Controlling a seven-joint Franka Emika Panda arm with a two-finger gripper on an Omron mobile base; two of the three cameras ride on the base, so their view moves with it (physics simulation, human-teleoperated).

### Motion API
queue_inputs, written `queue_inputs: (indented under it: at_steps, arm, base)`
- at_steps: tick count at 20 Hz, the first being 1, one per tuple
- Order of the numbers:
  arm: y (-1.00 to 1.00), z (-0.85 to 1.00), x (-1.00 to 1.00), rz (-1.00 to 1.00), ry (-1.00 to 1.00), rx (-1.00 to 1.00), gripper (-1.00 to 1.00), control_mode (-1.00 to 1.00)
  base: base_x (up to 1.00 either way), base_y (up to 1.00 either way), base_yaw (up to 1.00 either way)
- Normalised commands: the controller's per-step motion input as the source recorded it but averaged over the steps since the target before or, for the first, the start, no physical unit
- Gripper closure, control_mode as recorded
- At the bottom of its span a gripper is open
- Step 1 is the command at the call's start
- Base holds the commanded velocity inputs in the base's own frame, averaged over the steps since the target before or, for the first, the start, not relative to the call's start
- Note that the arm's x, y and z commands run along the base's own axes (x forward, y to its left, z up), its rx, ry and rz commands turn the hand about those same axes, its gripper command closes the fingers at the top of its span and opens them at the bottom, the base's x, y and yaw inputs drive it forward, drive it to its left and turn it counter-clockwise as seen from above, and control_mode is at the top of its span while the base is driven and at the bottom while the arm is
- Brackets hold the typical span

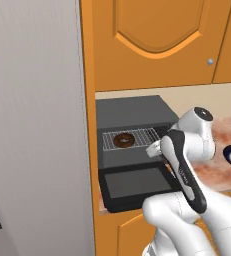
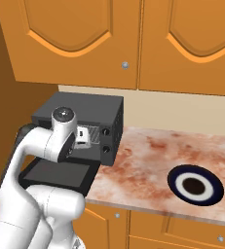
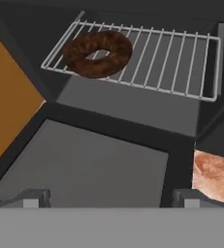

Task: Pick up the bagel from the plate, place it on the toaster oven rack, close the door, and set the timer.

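The dark brown bagel [image 3: 98, 53] lies on the left part of the silver toaster oven rack [image 3: 171, 63] inside the black oven [image 1: 132, 112]. The door [image 3: 84, 164] hangs folded down flat in front of the cavity, glass up. My gripper [image 3: 111, 199] hovers above the door's front, open, with nothing between its fingertips [image 3: 31, 198]. From the left base view the bagel [image 1: 123, 140] sits on the rack [image 1: 144, 136], and my gripper [image 1: 154, 149] is just in front of it to the right. The white and navy plate [image 2: 195, 186] lies bare on the counter far to the right.
The oven stands at the counter's left end against an orange side wall [image 1: 87, 100]. Orange upper cabinets [image 2: 133, 39] hang above. Two knobs [image 2: 105, 140] sit on the oven's right front. The marbled counter [image 2: 143, 160] stretches between oven and plate.
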Motion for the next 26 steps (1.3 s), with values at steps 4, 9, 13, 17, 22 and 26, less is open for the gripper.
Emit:
queue_inputs:
  at_steps: [4, 9, 13, 17, 22, 26]
  arm:
    - [-0.26, 0.17, -0.56, 0.00, 0.18, 0.17, -1.00, -1.00]
    - [-0.40, 0.00, -0.16, -0.01, 0.32, 0.21, -1.00, -1.00]
    - [-0.34, 0.00, -0.07, -0.04, 0.34, 0.21, -1.00, -1.00]
    - [-0.20, 0.00, -0.04, -0.06, 0.28, 0.15, -1.00, -1.00]
    - [-0.01, -0.23, -0.10, -0.09, 0.25, 0.08, -1.00, -1.00]
    - [0.00, -0.48, -0.27, -0.10, 0.16, 0.02, -1.00, -1.00]
  base:
    - [0.00, 0.00, 0.00]
    - [0.00, 0.00, 0.00]
    - [0.00, 0.00, 0.00]
    - [0.00, 0.00, 0.00]
    - [0.00, 0.00, 0.00]
    - [0.00, 0.00, 0.00]
